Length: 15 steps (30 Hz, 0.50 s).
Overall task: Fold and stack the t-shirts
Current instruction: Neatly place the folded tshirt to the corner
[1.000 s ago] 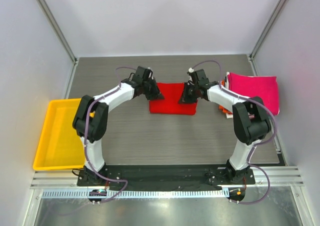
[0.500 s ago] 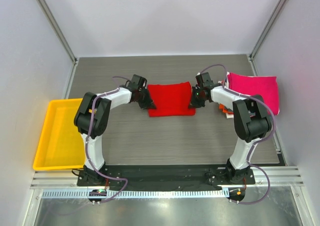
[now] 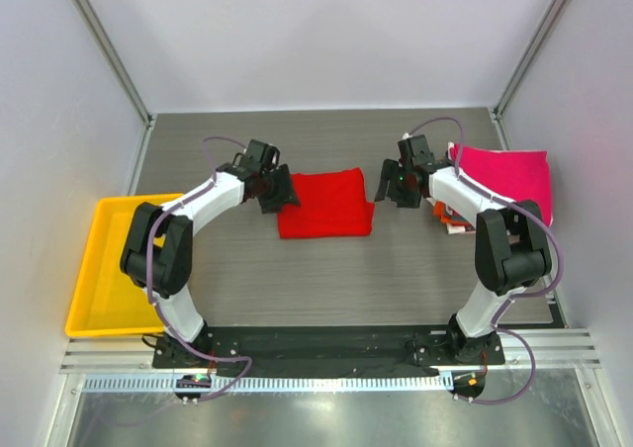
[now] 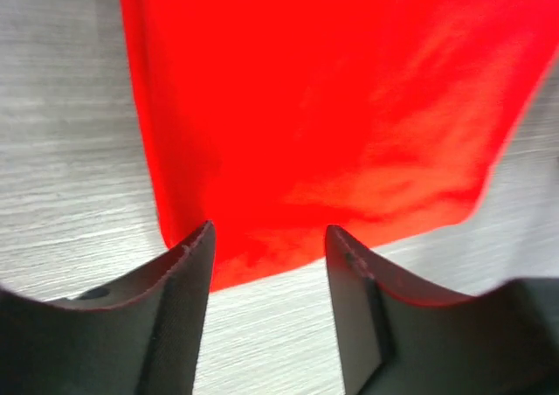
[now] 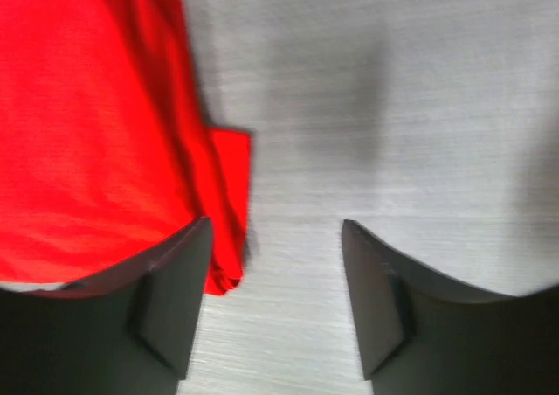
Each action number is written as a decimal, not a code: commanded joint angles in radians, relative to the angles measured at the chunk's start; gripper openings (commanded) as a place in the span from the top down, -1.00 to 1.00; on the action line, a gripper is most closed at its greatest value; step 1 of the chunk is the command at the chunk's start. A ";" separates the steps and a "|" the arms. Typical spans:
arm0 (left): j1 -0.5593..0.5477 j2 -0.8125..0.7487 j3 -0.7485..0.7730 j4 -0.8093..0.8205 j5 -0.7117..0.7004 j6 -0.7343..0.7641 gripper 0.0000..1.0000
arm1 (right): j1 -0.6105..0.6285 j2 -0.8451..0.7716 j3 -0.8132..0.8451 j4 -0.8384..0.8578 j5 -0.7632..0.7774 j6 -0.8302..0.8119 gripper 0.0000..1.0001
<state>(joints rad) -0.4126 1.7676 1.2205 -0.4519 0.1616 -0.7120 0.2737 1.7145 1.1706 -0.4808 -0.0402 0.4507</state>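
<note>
A: Checking left gripper (image 3: 282, 194): fingers spread, nothing clamped. It sits at the left edge of the red t-shirt (image 3: 324, 204); in the wrist view the cloth border shows just past the fingertips (image 4: 188, 264).
B: Right gripper (image 3: 385, 185)?
A: Also spread and empty, over bare table (image 3: 396, 269) just right of the shirt.
B: Shirt location?
A: Folded flat, mid-table, toward the far edge. Magenta-pink t-shirt (image 3: 504, 175) lies folded at the right edge.
</note>
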 commanded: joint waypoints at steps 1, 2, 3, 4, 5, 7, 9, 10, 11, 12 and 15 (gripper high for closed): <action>0.026 -0.065 0.047 -0.001 0.015 0.026 -0.13 | 0.001 -0.038 0.055 0.068 -0.047 -0.007 -0.42; 0.035 -0.068 0.042 0.010 0.022 0.011 -0.15 | 0.002 -0.033 0.055 0.086 -0.073 0.009 -0.46; 0.056 -0.066 0.040 0.028 0.027 0.005 -0.16 | 0.002 -0.033 0.047 0.108 -0.085 0.019 -0.52; 0.067 -0.057 0.037 0.036 0.032 -0.001 -0.16 | 0.002 -0.035 0.038 0.169 -0.099 0.032 -0.57; 0.078 -0.053 0.033 0.065 0.039 -0.004 -0.19 | 0.002 -0.027 0.031 0.201 -0.130 0.043 -0.60; 0.107 -0.034 0.021 0.108 0.042 -0.012 -0.28 | 0.002 -0.004 0.023 0.289 -0.162 0.080 -0.65; 0.133 -0.017 0.001 0.177 0.062 -0.027 -0.38 | 0.001 0.054 0.041 0.342 -0.214 0.106 -0.66; 0.138 0.002 -0.003 0.191 0.062 -0.030 -0.39 | 0.002 0.074 0.052 0.356 -0.228 0.115 -0.66; 0.147 0.013 0.000 0.205 0.062 -0.033 -0.41 | 0.002 0.095 0.061 0.369 -0.239 0.123 -0.66; 0.149 0.022 0.007 0.205 0.062 -0.035 -0.41 | 0.002 0.138 0.079 0.393 -0.259 0.135 -0.65; 0.153 0.076 0.036 0.210 0.056 -0.029 -0.43 | 0.001 0.200 0.119 0.406 -0.273 0.146 -0.62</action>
<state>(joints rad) -0.2588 1.7996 1.2301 -0.3035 0.2008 -0.7338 0.2733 1.8603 1.2358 -0.1566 -0.2527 0.5568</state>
